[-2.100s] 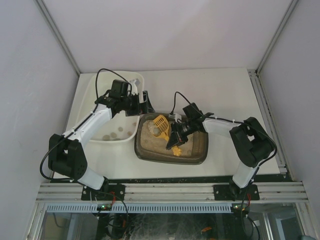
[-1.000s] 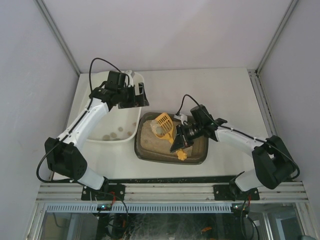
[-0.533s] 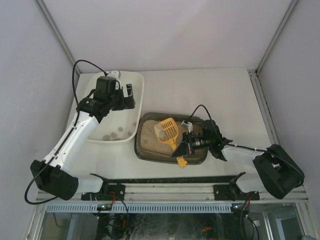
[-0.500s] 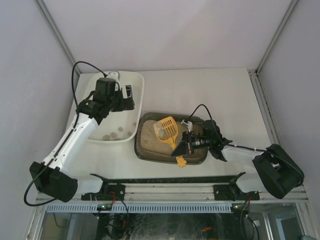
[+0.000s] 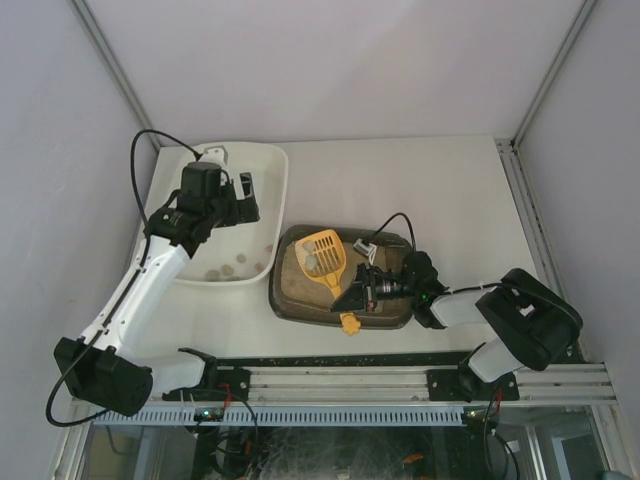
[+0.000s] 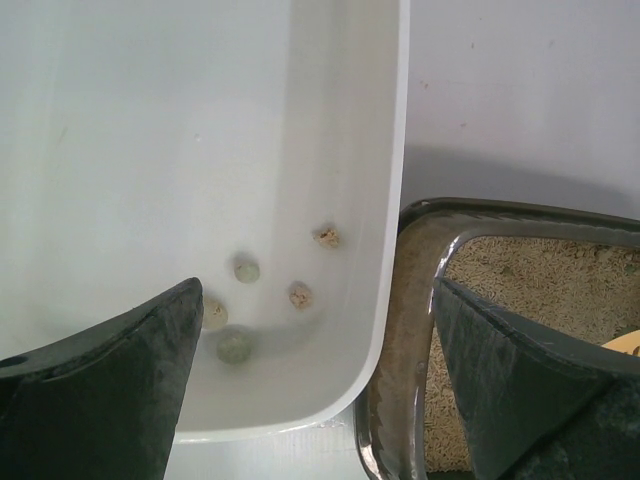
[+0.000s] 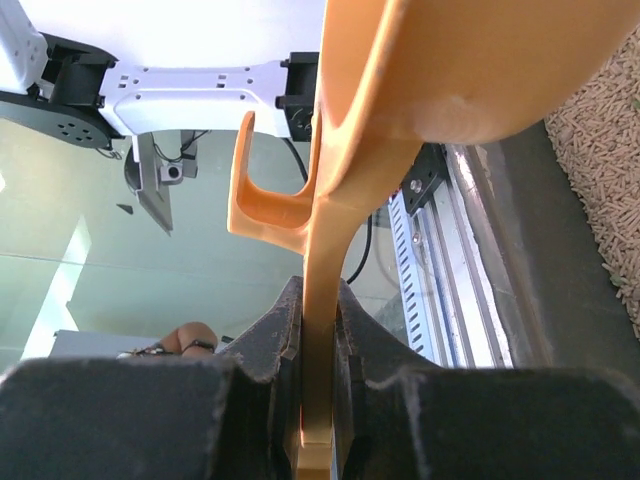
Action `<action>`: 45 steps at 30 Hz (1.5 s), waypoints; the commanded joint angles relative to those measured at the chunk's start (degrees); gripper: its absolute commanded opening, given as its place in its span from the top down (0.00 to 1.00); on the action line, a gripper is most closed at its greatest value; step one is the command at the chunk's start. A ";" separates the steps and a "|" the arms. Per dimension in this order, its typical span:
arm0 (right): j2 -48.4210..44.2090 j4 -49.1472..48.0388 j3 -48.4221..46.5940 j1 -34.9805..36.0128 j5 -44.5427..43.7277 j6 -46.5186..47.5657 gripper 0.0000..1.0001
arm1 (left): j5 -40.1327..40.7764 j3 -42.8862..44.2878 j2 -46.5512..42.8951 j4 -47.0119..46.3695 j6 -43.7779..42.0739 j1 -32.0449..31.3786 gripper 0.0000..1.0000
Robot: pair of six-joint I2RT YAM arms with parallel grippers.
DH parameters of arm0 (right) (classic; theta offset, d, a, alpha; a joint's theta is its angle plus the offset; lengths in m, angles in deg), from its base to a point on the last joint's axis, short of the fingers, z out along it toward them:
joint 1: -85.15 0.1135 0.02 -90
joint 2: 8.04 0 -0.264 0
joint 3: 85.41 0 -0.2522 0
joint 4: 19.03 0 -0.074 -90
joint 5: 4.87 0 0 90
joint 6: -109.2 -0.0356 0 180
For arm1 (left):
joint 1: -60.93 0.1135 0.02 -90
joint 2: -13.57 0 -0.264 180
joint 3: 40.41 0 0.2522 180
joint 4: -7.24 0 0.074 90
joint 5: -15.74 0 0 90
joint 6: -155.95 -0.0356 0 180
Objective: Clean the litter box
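The litter box is a dark olive tray with beige litter, in front of centre; its rim shows in the left wrist view. My right gripper is shut on the handle of a yellow slotted scoop, whose head is over the litter with a greyish lump in it. In the right wrist view the gripper clamps the scoop handle. My left gripper is open and empty above the white tub. In the left wrist view the gripper straddles the tub's right wall.
Several small clumps lie at the tub's near end, also in the left wrist view. The tub's long side touches the litter box's left end. The metal rail runs along the near table edge.
My left gripper has drawn back leftward from the tub's right rim to over the tub. My right arm has risen a little, the scoop still gripped over the litter.
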 commanded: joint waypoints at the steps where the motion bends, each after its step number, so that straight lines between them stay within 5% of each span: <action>1: 1.92 -13.94 1.91 -1.64 -2.40 -5.07 1.00 | -0.67 -0.66 -2.44 -2.78 -1.27 1.00 0.00; 9: 5.23 -15.18 1.00 -5.11 -0.62 -7.55 1.00 | -24.34 -3.22 -4.06 -3.95 -9.79 7.62 0.00; 14: -0.82 5.28 -3.27 -0.07 -0.18 3.44 1.00 | -26.02 -2.45 -3.94 -3.11 -10.01 8.43 0.00; 17: -1.88 2.88 -0.85 -3.67 -0.75 1.63 1.00 | -26.27 -1.72 -3.75 -2.23 -9.77 8.47 0.00; 27: -3.22 6.44 -0.16 0.44 -1.07 3.98 1.00 | -38.42 -1.99 -2.61 -1.28 -5.92 13.81 0.00; 32: -4.81 6.22 3.22 -5.04 -0.81 3.70 1.00 | -35.69 -2.30 -3.52 -1.38 -8.07 13.98 0.00; 35: -5.24 12.99 0.08 -0.98 -0.70 7.86 1.00 | -35.95 -2.31 -3.55 -1.22 -8.07 14.07 0.00; 39: -3.52 5.73 3.37 -5.61 -0.68 3.81 1.00 | -35.87 -2.74 -3.73 -1.51 -8.30 14.09 0.00; 42: -2.90 11.78 -0.18 0.69 -1.00 7.26 1.00 | -35.17 -2.34 -3.71 -0.85 -8.92 14.08 0.00; 45: -3.13 8.84 2.45 -2.98 -2.09 5.58 1.00 | -36.53 -2.46 -3.94 -0.78 -8.85 14.02 0.00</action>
